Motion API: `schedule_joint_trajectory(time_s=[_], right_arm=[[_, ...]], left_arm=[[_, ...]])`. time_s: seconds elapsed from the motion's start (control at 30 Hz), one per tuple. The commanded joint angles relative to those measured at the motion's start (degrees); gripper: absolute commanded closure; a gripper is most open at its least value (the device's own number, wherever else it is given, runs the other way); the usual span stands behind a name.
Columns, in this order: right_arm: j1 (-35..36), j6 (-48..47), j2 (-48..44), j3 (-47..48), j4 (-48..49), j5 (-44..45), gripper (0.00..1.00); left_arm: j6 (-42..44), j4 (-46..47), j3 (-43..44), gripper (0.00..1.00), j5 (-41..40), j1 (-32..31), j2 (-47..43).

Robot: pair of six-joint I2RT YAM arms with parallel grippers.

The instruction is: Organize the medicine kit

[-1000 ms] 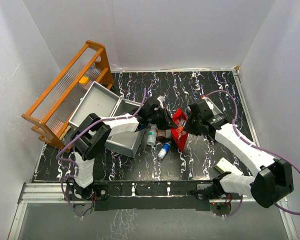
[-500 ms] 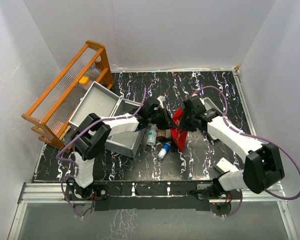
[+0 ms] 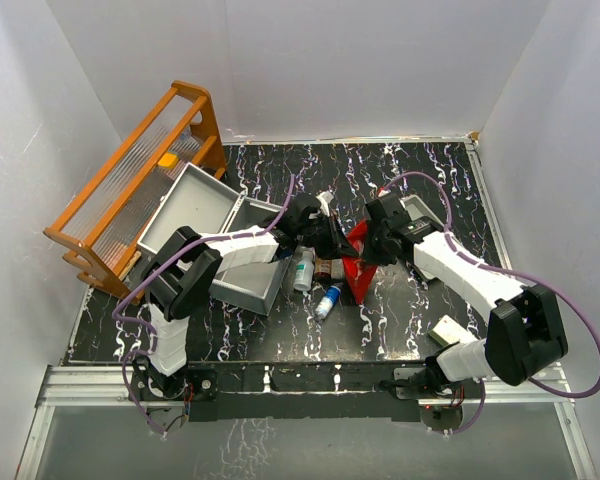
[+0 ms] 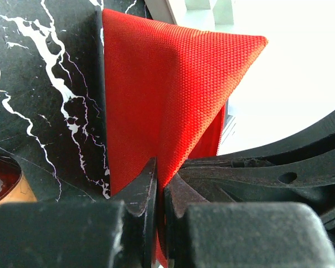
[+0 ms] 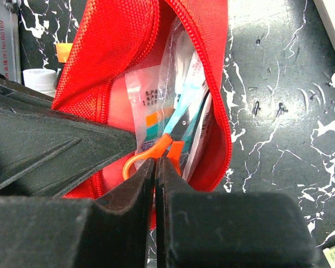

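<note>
Here, a small blue-and-white bottle lies on the marbled counter, just nearer than both end effectors. The left end effector is clamped on a fold of the red pouch. Facing it, the right end effector is closed, tips at the orange handle of the scissors inside the unzipped pouch. The medicine kit lies open left of the left end effector, an orange rack beyond it

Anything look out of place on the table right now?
Yes. A blue bottle lies on its side and a white bottle stands upright on the table between the medicine kit and the red pouch, outside both. The pouch gapes open, the left gripper pinching its fabric, with orange-handled scissors at its mouth.
</note>
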Motion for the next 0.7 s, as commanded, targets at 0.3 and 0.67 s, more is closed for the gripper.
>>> schedule_joint_trajectory(time_s=[0.3, 0.67], right_arm=[[-0.21, 0.65, -8.73, 1.93, 1.47, 6.63, 0.75], [-0.49, 11.02, -16.00, -1.93, -0.77, 16.55, 0.60]], left_arm=[[7.49, -2.00, 6.27, 1.00, 6.57, 0.13, -0.10], [15.78, -10.39, 10.97, 1.00, 9.07, 0.13, 1.90]])
